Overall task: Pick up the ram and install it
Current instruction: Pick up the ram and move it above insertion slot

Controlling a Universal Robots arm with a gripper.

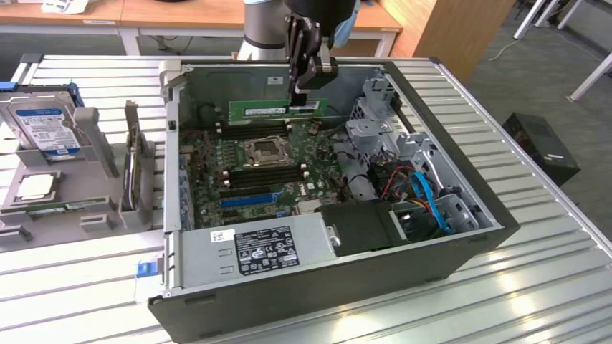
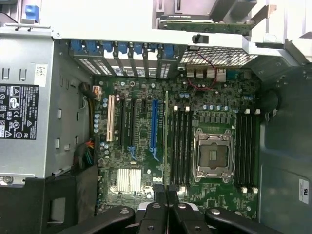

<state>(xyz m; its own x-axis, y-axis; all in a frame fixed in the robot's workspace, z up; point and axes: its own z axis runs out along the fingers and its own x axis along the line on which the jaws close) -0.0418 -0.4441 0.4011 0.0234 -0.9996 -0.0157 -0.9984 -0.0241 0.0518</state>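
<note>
The ram [image 1: 277, 109], a long green stick, hangs level high over the middle of the open computer case [image 1: 483, 215], with my gripper [image 1: 304, 99] shut on its right end. It hovers above the motherboard [image 1: 254, 161], on the near side of the CPU socket [image 1: 266, 149]. In the wrist view the ram [image 2: 165, 141] appears edge-on as a thin line running away from my gripper [image 2: 167, 207], right beside the nearer bank of black memory slots [image 2: 181, 146]. A second bank of slots [image 2: 246, 151] lies on the other side of the CPU socket [image 2: 213, 155].
A grey power supply [image 1: 258, 247] fills the case's near side. A drive cage [image 1: 383, 136] and blue cables [image 1: 428, 197] sit at the exterior view's right. A grey holder with a hard drive [image 1: 43, 129] stands outside the case on the left.
</note>
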